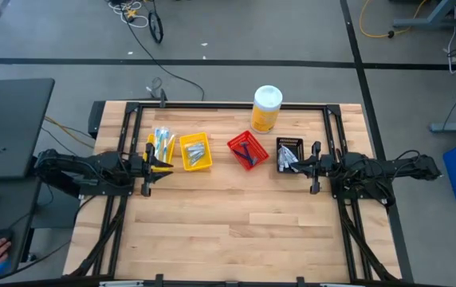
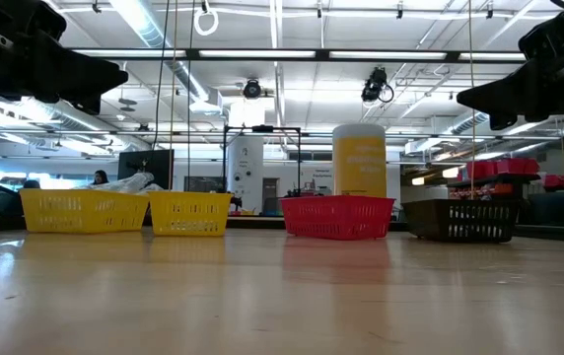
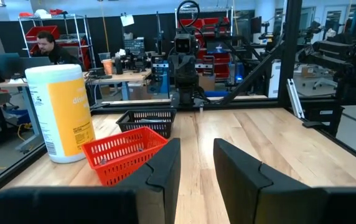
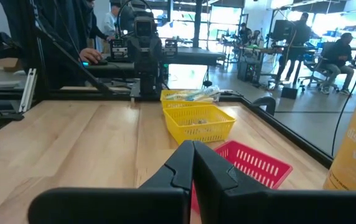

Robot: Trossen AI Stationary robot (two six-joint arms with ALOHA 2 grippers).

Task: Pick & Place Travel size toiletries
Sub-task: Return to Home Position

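Sitting in the bins (image 2: 338, 217) between the spread left claw (image 3: 196, 155) and the pressed-together right claw (image 4: 193, 155), all visible toiletries (image 1: 164, 142) seem sorted (nothing looks left to pick).

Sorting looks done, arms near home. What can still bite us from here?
1. Toothbrushes stick up above the rim of the left yellow bin, right beside the open left tool; a low sweep there might snag them.
2. The shut right tool sits next to the black bin, which looks unsecured; a nudge may slide it.
3. The tall yellow canister behind the red bin may tip if an arm reaches over.
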